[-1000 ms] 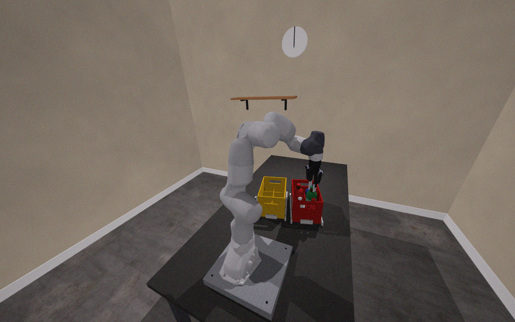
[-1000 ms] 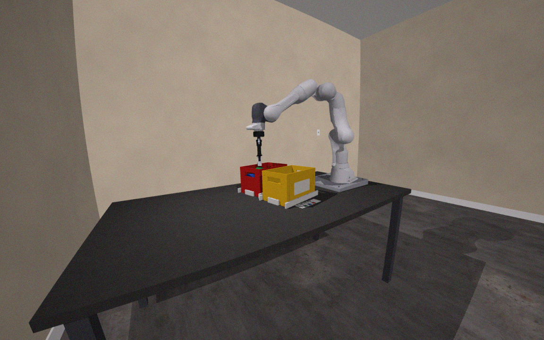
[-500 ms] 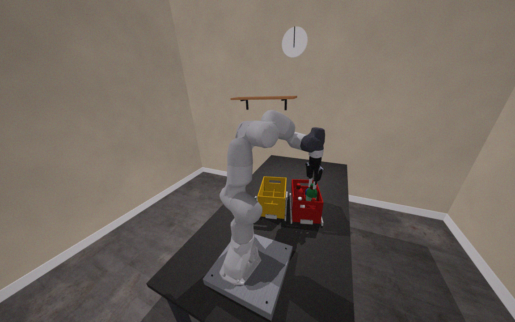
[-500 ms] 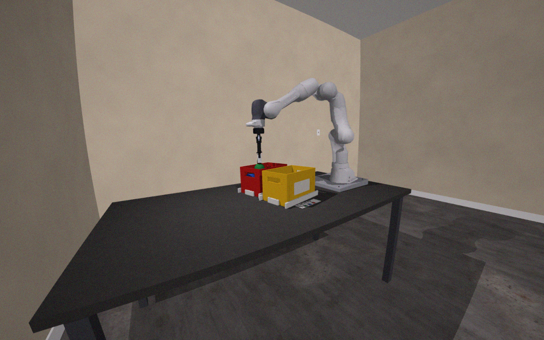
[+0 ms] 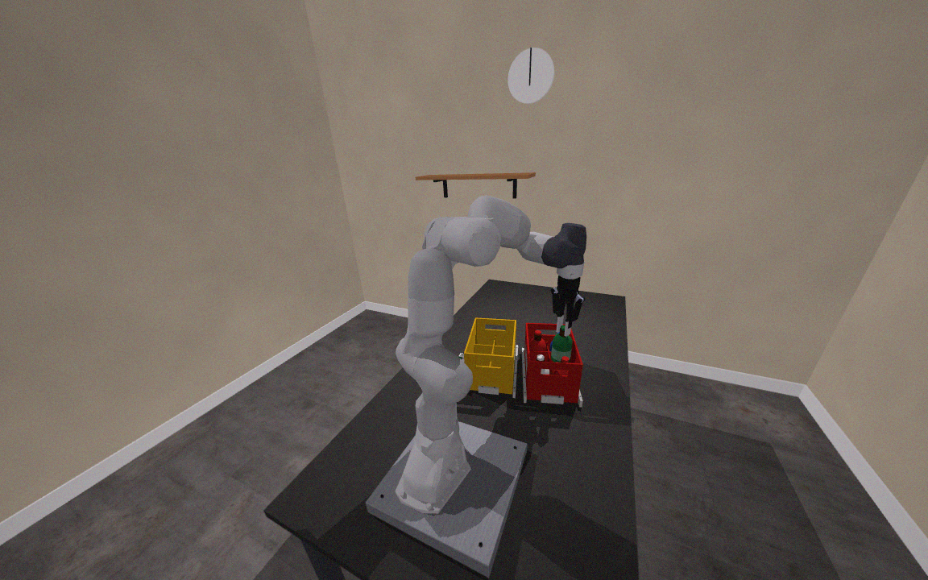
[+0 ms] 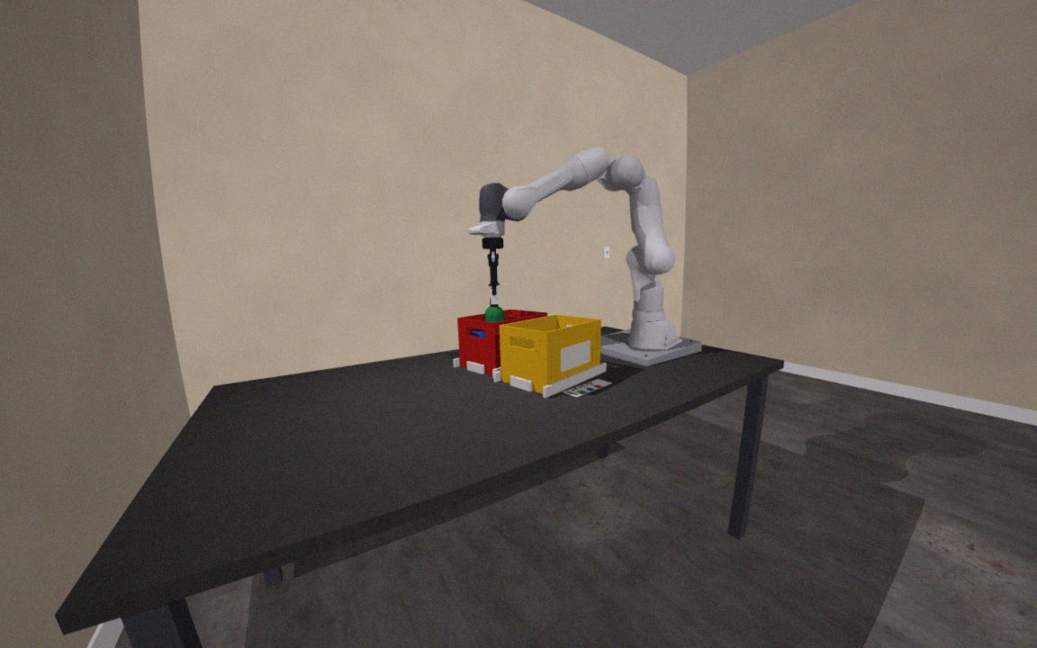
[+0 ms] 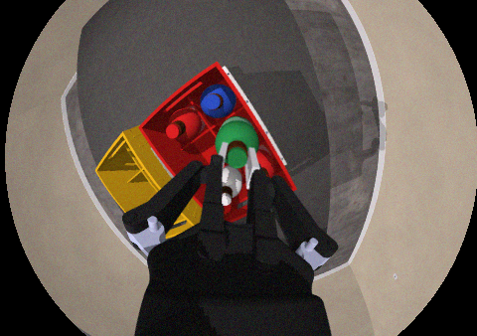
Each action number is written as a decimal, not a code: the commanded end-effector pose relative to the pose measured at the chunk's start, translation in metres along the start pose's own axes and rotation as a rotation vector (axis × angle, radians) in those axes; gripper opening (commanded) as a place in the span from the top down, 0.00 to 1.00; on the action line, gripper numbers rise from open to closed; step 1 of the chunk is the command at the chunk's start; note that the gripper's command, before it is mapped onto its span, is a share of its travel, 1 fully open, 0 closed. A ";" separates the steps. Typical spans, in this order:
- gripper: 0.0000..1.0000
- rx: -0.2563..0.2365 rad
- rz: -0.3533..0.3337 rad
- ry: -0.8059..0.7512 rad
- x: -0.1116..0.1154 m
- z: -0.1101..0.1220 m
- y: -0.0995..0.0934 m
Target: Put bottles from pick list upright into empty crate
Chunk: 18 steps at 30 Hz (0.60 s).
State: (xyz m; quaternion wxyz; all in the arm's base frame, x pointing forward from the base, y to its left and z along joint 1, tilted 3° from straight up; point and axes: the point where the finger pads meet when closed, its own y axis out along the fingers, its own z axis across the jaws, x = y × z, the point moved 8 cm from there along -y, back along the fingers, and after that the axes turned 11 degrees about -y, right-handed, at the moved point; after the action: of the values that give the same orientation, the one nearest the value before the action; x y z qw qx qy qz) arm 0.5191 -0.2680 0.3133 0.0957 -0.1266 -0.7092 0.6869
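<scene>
My gripper (image 5: 563,329) (image 6: 494,301) (image 7: 237,153) is shut on the neck of the green bottle (image 5: 561,345) (image 6: 494,314) (image 7: 237,131). The bottle is upright, raised partly out of the red crate (image 5: 553,387) (image 6: 475,355) (image 7: 176,91). In the red crate stand a blue bottle (image 7: 218,100), a red bottle (image 5: 538,344) (image 7: 186,123), a white bottle (image 5: 540,358) (image 7: 232,179) and another red bottle (image 7: 266,162), partly hidden by the fingers. The yellow crate (image 5: 490,379) (image 6: 526,366) (image 7: 130,184) shows no bottles. The pick list (image 6: 589,387) lies beside it, too small to read.
White rails (image 6: 576,378) run along the foot of the crates on the dark table (image 5: 582,447) (image 6: 361,451). The yellow crate stands directly beside the red one. Its dividers show in the top view. A shelf (image 5: 474,176) and a round clock (image 5: 531,75) are on the wall behind.
</scene>
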 end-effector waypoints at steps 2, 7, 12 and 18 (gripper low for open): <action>1.00 0.002 0.002 0.003 0.000 0.002 -0.013; 1.00 0.002 0.002 0.003 0.000 0.002 -0.018; 1.00 0.002 0.002 0.003 0.000 0.002 -0.026; 1.00 0.002 0.002 0.003 0.001 0.002 -0.036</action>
State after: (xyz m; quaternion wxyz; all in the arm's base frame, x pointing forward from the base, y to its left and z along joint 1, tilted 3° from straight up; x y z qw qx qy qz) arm 0.5181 -0.2687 0.3399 0.0950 -0.1262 -0.7093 0.6870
